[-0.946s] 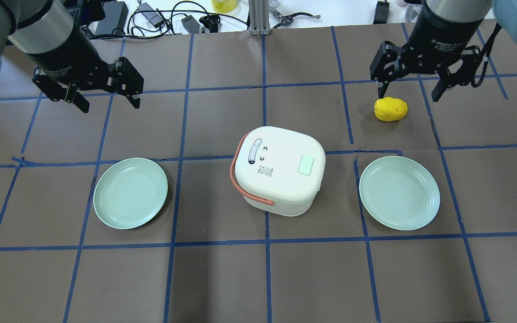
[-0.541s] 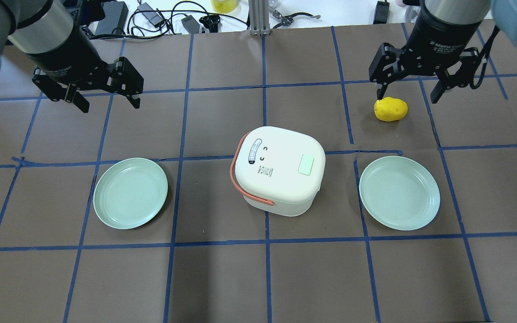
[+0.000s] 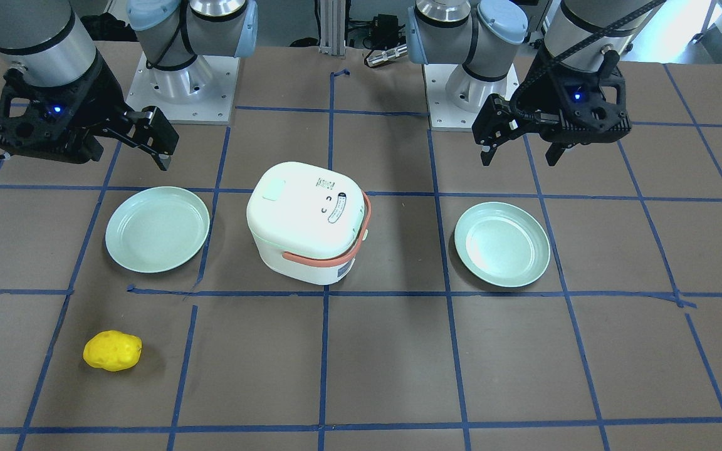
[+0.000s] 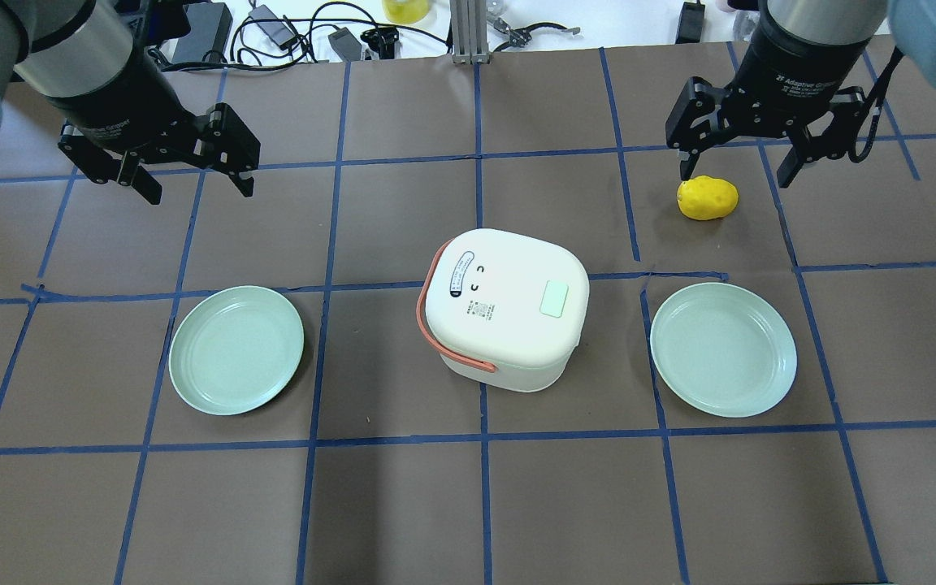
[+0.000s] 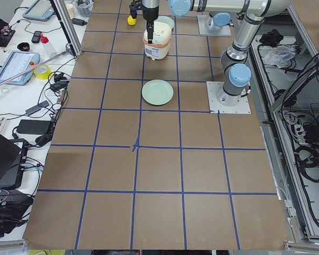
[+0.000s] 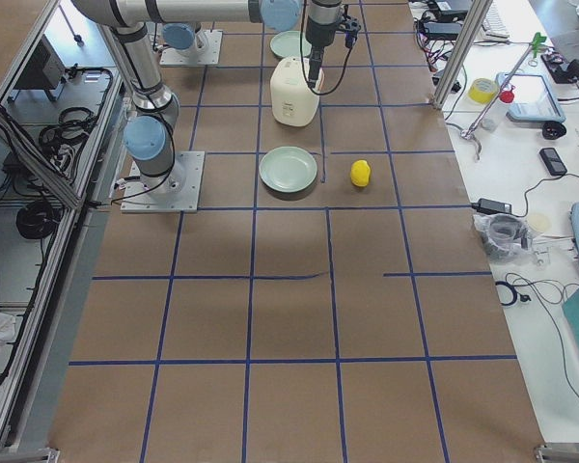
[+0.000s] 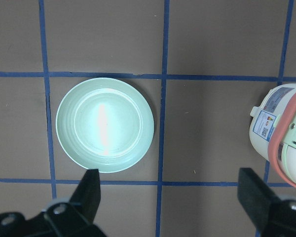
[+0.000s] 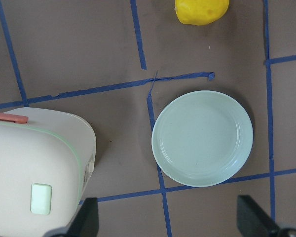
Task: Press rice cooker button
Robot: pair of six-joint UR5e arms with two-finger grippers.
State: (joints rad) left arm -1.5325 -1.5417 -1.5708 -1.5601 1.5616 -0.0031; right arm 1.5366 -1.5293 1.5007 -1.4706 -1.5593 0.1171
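Observation:
The white rice cooker [image 4: 504, 309] with an orange handle sits mid-table. Its pale green button [image 4: 554, 298] is on the lid, on the side toward my right arm. The button also shows in the front view [image 3: 273, 190] and the right wrist view [image 8: 41, 198]. My left gripper [image 4: 196, 183] is open and empty, high over the far left of the table, well away from the cooker. My right gripper [image 4: 734, 175] is open and empty at the far right, short of a yellow potato [image 4: 708, 197]. The cooker's edge [image 7: 281, 133] shows in the left wrist view.
Two pale green plates flank the cooker, one on the left [image 4: 236, 349] and one on the right [image 4: 723, 349]. Cables and tools [image 4: 297, 32] lie past the table's far edge. Blue tape lines grid the brown table top [image 4: 484, 504].
My right gripper has stayed in place, still open. The left gripper, cooker, plates and potato have not moved.

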